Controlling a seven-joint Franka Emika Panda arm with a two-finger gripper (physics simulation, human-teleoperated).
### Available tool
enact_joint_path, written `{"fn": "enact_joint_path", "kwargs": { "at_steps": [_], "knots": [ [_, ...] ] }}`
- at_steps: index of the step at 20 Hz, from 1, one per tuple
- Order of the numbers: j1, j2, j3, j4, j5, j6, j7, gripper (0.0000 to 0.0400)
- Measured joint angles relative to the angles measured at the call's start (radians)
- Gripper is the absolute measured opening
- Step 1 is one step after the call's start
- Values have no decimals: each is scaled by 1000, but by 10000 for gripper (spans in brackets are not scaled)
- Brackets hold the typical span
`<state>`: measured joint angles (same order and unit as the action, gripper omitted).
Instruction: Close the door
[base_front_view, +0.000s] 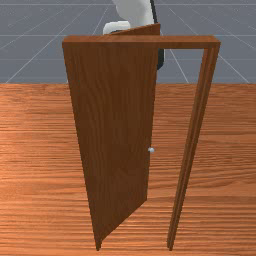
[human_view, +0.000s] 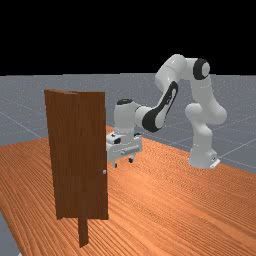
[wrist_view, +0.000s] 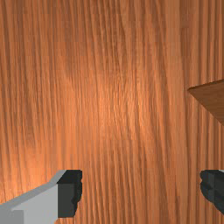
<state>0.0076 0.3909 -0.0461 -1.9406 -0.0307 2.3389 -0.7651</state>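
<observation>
OK so starting at the gripper (human_view: 123, 163): its two fingers (wrist_view: 70, 192) are spread wide with nothing between them, so it has hold of nothing. It hangs above the table (human_view: 170, 205).

Nearest to it is the door (base_front_view: 115, 125), just off to the side of one finger, on the side away from the arm's base. I can't tell if they touch anywhere. It's standing ajar, swung out of its frame (base_front_view: 185, 42) toward the arm, and the gripper looks to be on the arm's side of it.

My guess on handling: stiff flat panel, no give, won't dent from a nudge. It should just swing on its hinge. Can't tell the weight, but with a hinge carrying it I'd expect an easy push. I wouldn't grab anything tbh. Press the face that looks at the arm, out near the free edge around knob height, since that's the best leverage. Push near the hinge side and it'll feel way heavier. The knob (base_front_view: 151, 150) sits by the free edge, tiny and smooth, so fingers would probably slip off it.

Past the door from the gripper is the frame, farther from the arm's base.

Count: one gripper, two fingers, one door, one knob that I can see, one frame (two posts, one top beam), one table, one arm (human_view: 202, 92).
</observation>
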Motion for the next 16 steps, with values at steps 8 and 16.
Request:
{"fn": "enact_joint_path", "kwargs": {
  "at_steps": [8,16],
  "knots": [
    [-26,-680,-13,-811,-68,133,47,318],
    [-23,-634,-16,-793,-69,224,32,399]
  ]
}}
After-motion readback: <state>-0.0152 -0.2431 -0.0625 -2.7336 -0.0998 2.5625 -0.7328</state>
